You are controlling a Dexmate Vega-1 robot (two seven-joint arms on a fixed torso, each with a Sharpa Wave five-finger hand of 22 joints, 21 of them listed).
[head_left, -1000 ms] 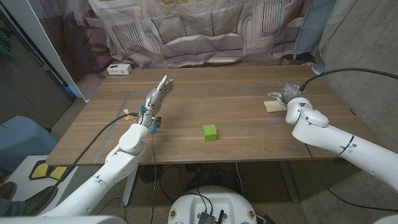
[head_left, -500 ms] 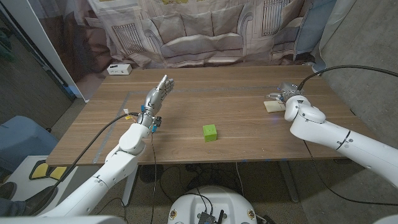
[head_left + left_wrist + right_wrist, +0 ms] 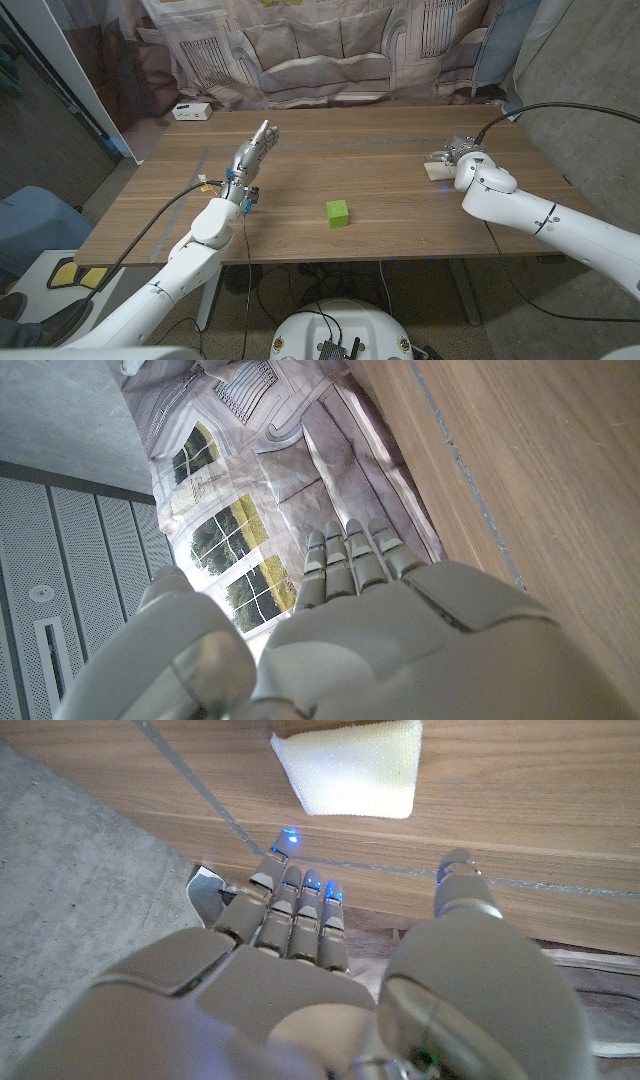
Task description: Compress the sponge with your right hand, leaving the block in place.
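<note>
The pale, square foam sponge (image 3: pixel 352 768) lies uncompressed at the wooden counter's (image 3: pixel 380 200) right side. The right hand (image 3: pixel 462 152) hangs just beside it, fingers spread, empty; the squeeze remains. The small green block (image 3: pixel 338 212) sits mid-counter, well apart.

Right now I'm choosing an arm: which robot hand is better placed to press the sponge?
Right. The right robot hand hovers open beside the sponge, which lies just beyond its fingertips. The left robot hand is across the table, beyond the green block.
</note>
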